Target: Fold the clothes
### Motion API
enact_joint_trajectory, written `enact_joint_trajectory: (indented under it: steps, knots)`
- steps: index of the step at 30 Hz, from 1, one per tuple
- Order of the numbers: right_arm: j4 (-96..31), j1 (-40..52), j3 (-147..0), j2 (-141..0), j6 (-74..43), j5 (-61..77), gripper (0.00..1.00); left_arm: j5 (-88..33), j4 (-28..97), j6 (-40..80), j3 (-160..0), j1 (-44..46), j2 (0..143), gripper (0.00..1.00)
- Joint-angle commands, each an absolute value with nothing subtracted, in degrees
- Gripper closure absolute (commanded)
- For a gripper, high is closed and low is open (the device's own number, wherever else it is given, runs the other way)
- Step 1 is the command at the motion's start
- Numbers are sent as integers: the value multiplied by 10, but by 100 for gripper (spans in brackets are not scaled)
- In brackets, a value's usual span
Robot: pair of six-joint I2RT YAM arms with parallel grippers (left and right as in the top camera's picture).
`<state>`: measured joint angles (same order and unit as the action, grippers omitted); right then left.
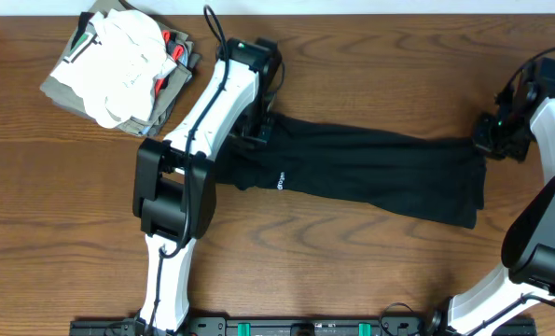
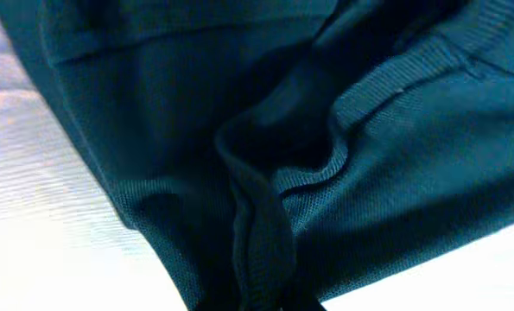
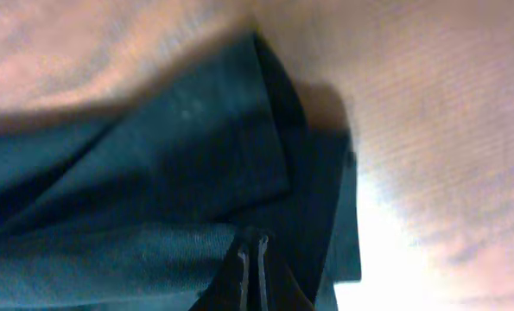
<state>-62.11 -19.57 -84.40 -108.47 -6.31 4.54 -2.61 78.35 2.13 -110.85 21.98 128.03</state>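
**Grippers, 2.**
- Left gripper [image 1: 258,131]: sits at the left end of the clothes [image 1: 370,173]. In the left wrist view its tips barely show at the bottom edge. A ridge of dark knit fabric gathers down into them, so it is pinching a fold of the cloth.
- Right gripper [image 1: 490,140]: sits at the right end of the same garment. In the right wrist view its two dark fingers [image 3: 239,276] lie close together with only a thin slit between them, nipping the layered edge of the fabric.

**Clothes, 1.**
- One black garment, stretched into a long band across the middle of the table [image 1: 352,271]. It runs from the left gripper to the right gripper and slopes slightly toward the near edge on the right.
- The fabric lies in more than one layer; how many cannot be told.
- The right end is squared off and the left end is bunched under the left arm [image 1: 202,121].

**Logo, 1.**
- Small white logo [image 1: 281,182] printed on the left part of the garment, near its front edge.

**Arms, 2.**
- The left arm is white with black joints and reaches from the near edge over the left end of the garment.
- The right arm [image 1: 548,215] has the same build and comes in from the right side.

**Stack, 1.**
- Folded stack [image 1: 118,65] at the far left corner, well apart from the black garment.
- Three colours show: white on top, olive-grey beneath and red at the right side.

**Table, 1.**
- Brown wood grain.
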Motion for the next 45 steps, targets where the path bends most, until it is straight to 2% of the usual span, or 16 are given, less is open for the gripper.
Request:
enact_joint_trajectory:
  steps: [1, 2, 3, 4, 5, 7, 9, 19, 22, 23, 24, 31, 39, 43, 45]
  knots:
    - [-640, -215, -848, -1072, -73, 47, 97, -26, 772, 29, -1086, 221, 1262, 94]
    - [-643, -219, -847, -1072, -73, 47, 88, -26, 768, 29, -1082, 221, 1262, 94]
    - [-645, -222, -846, -1072, -73, 47, 78, -26, 764, 29, -1079, 221, 1262, 87]
    - [-648, -225, -846, -1072, -76, 48, 63, -26, 761, 29, -1077, 221, 1262, 70]
    - [-650, -226, -846, -1072, -77, 48, 54, -26, 759, 29, -1077, 221, 1262, 60]
    - [-652, -227, -846, -1072, -77, 47, 48, -26, 756, 29, -1077, 221, 1262, 36]
    - [-652, -228, -846, -1072, -77, 47, 48, -25, 756, 29, -1077, 221, 1262, 26]
    - [-635, -228, -820, -1086, -79, 48, 46, -23, 773, 37, -1100, 209, 1210, 19]
    - [-616, -228, -790, -1088, -79, 48, 45, -23, 769, 37, -1101, 201, 1161, 13]
    - [-610, -228, -781, -1088, -79, 50, 44, -22, 769, 37, -1101, 198, 1146, 6]
    - [-605, -229, -774, -1088, -81, 50, 44, -19, 769, 37, -1101, 194, 1131, 3]
    - [-570, -241, -745, -1088, -81, 48, 36, -17, 768, 37, -1101, 158, 1071, 2]
    - [-464, -241, -665, -1088, -75, 50, 27, -17, 771, 37, -1100, 111, 1067, 1]
    - [-432, -241, -637, -1088, -70, 69, 29, -17, 772, 37, -1100, 103, 1067, 1]
    - [-420, -241, -624, -1088, -70, 80, 36, -17, 772, 37, -1100, 103, 1067, 1]
